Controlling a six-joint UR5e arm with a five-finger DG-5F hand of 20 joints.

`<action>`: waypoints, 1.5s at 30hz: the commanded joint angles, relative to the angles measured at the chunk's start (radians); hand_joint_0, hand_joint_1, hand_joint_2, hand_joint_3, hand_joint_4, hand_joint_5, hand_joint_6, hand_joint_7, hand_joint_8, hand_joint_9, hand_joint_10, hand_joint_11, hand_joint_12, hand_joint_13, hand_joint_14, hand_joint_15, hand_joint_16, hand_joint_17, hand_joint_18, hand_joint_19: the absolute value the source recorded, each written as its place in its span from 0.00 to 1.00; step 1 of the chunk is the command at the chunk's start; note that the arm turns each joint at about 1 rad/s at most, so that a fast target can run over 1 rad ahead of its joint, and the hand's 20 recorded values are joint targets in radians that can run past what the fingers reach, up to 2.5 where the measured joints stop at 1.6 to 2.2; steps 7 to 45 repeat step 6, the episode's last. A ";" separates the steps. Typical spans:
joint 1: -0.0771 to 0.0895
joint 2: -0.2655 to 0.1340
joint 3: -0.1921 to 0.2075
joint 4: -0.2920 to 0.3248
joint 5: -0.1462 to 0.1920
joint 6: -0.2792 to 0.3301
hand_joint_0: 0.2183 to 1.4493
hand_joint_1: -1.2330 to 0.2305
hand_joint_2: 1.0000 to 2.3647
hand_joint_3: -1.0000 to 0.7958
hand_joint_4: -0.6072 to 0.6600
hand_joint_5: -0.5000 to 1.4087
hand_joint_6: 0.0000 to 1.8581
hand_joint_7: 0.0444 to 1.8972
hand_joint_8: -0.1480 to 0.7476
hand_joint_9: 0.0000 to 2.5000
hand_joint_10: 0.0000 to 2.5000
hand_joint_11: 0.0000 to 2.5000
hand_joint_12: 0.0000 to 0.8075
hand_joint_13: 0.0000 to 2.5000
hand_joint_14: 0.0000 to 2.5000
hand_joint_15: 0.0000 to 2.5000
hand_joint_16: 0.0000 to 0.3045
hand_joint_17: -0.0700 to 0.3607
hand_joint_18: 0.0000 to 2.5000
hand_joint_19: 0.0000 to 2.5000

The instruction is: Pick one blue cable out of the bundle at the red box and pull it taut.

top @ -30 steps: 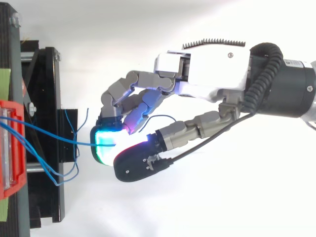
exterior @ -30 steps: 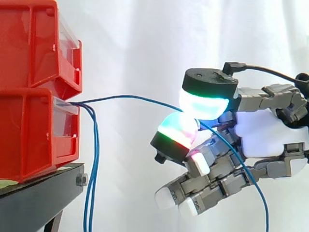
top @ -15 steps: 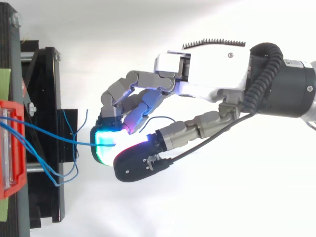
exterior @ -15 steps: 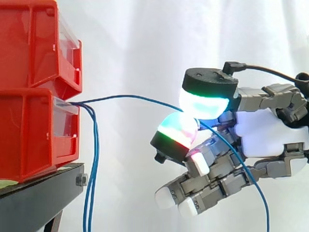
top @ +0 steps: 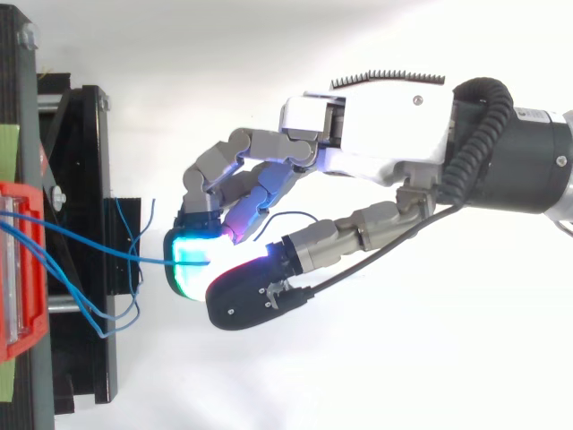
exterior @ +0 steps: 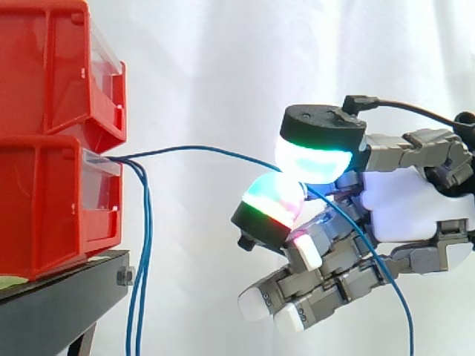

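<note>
Because the thin blue cable (exterior: pixel 208 150) arcs slackly from the lower red box (exterior: pixel 44 200) to the hand (exterior: pixel 404 200), whose fingers (exterior: pixel 315 159) pinch it between glowing pads, the side view suggests it could slide through that grip when pulled. From above, the cable crosses the black stand (top: pixel 85 179) beside the loose bundle (top: pixel 89 311); tangled strands might drag along, or the box tip off the stand's front edge.

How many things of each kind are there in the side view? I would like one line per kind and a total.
Red bins: 2 (upper red bin, lower red bin)
Blue cables: at least 3 (held blue cable, two hanging blue cables)
Black stand: 1
Hand: 1
Total: at least 7
</note>
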 commanded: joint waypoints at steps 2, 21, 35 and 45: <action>0.000 0.000 0.000 0.000 0.000 -0.001 0.34 0.28 0.01 0.50 0.51 0.20 0.48 0.50 0.53 0.34 0.00 0.29 0.42 0.19 0.00 0.09 0.16 0.41 0.19 0.07; 0.001 0.000 0.000 0.000 0.000 -0.001 0.34 0.28 0.01 0.50 0.51 0.20 0.48 0.50 0.53 0.34 0.00 0.29 0.42 0.19 0.00 0.09 0.16 0.41 0.19 0.07; 0.001 0.000 0.000 0.000 0.000 -0.001 0.34 0.28 0.01 0.50 0.51 0.20 0.48 0.50 0.53 0.34 0.00 0.29 0.42 0.19 0.00 0.09 0.16 0.41 0.19 0.07; 0.001 0.000 0.000 0.000 0.000 -0.001 0.34 0.28 0.01 0.50 0.51 0.20 0.48 0.50 0.53 0.34 0.00 0.29 0.42 0.19 0.00 0.09 0.16 0.41 0.19 0.07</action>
